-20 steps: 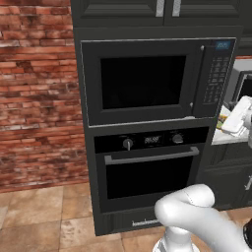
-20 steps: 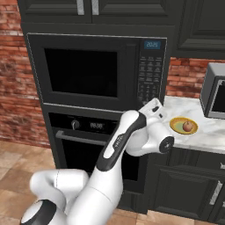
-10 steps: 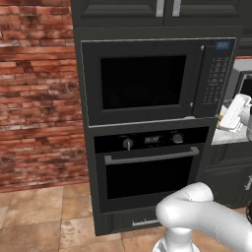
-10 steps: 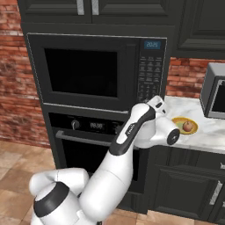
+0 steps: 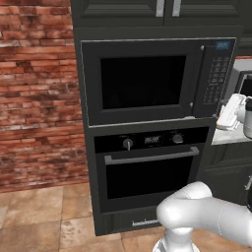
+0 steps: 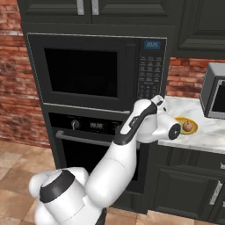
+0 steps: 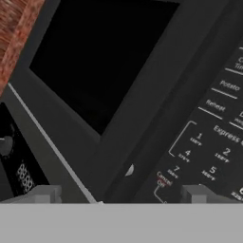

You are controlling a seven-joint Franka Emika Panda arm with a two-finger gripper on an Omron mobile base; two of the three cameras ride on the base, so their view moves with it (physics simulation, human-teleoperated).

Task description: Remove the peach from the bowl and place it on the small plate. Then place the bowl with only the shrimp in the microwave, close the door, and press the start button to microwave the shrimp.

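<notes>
A yellow bowl [image 6: 186, 126] sits on the marble counter [image 6: 206, 134] with the reddish peach [image 6: 189, 126] in it; I cannot make out the shrimp. My arm reaches up in front of the built-in microwave [image 6: 94, 70], with its hand [image 6: 169, 129] just left of the bowl and apart from it. At the right edge of the left base view the hand [image 5: 230, 111] hangs beside the keypad. In the hand view my gripper [image 7: 122, 194] is open and holds nothing. It faces the shut dark door [image 7: 104, 61] and the keypad [image 7: 209, 152] at close range.
A grey countertop microwave [image 6: 214, 90] stands on the counter right of the bowl. An oven [image 5: 150, 165] with a bar handle sits under the built-in microwave. A brick wall [image 5: 39, 93] is on the left and dark cabinets [image 6: 189, 184] stand below the counter.
The forearm has swung to the right and the hand has edged right toward the bowl. The gripper stays open and the bowl has not moved.
</notes>
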